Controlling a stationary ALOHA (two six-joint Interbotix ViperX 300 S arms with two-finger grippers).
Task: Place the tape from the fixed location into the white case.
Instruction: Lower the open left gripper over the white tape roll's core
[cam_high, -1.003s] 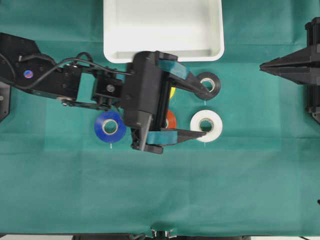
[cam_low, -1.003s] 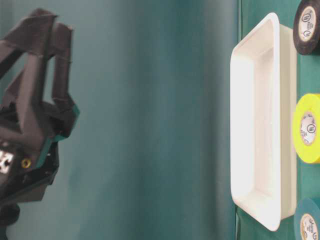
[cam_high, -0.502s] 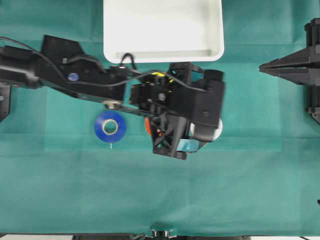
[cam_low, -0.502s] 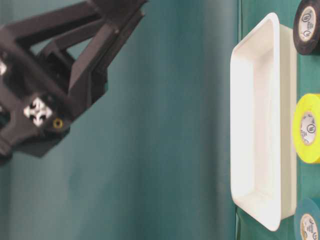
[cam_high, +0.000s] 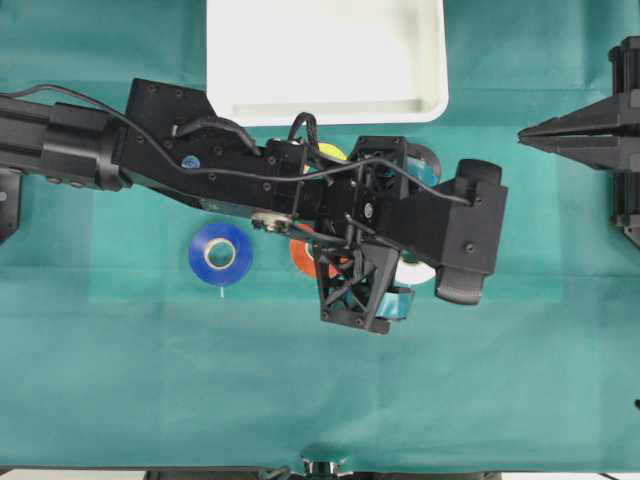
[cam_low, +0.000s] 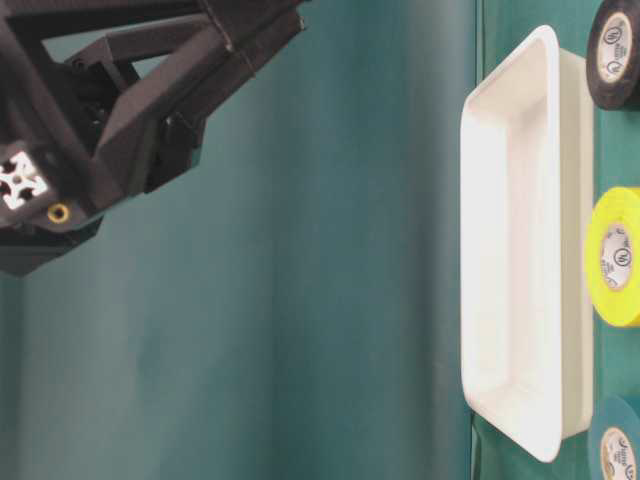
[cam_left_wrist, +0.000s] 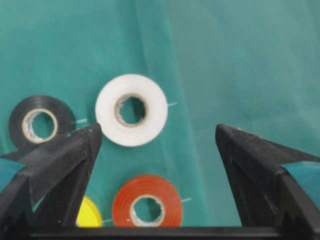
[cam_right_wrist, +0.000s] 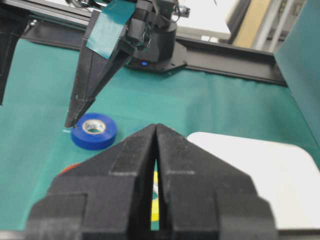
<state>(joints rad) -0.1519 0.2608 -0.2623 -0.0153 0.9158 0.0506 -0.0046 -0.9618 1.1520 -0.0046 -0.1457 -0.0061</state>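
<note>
The tape (cam_left_wrist: 131, 110), a white roll with a pale core, lies flat on the green cloth. In the overhead view only its edge (cam_high: 414, 272) shows beneath the left wrist. My left gripper (cam_left_wrist: 158, 131) hangs above it, wide open and holding nothing. Its fingers (cam_left_wrist: 65, 160) stand either side, and the roll sits just ahead of the left tip. The white case (cam_high: 326, 105) lies at the back of the table, with nothing in it. My right gripper (cam_high: 528, 132) is shut at the right edge, away from the rolls.
Beside the tape lie a black roll (cam_left_wrist: 42, 124), an orange roll (cam_left_wrist: 147, 207) and a yellow roll (cam_left_wrist: 89, 215). A blue roll (cam_high: 221, 254) lies further left. The left arm (cam_high: 150, 150) stretches across the table in front of the case.
The left arm has swung right and tipped its open gripper downward over the rolls, now covering most of the white and black ones from above. The right arm has not moved.
</note>
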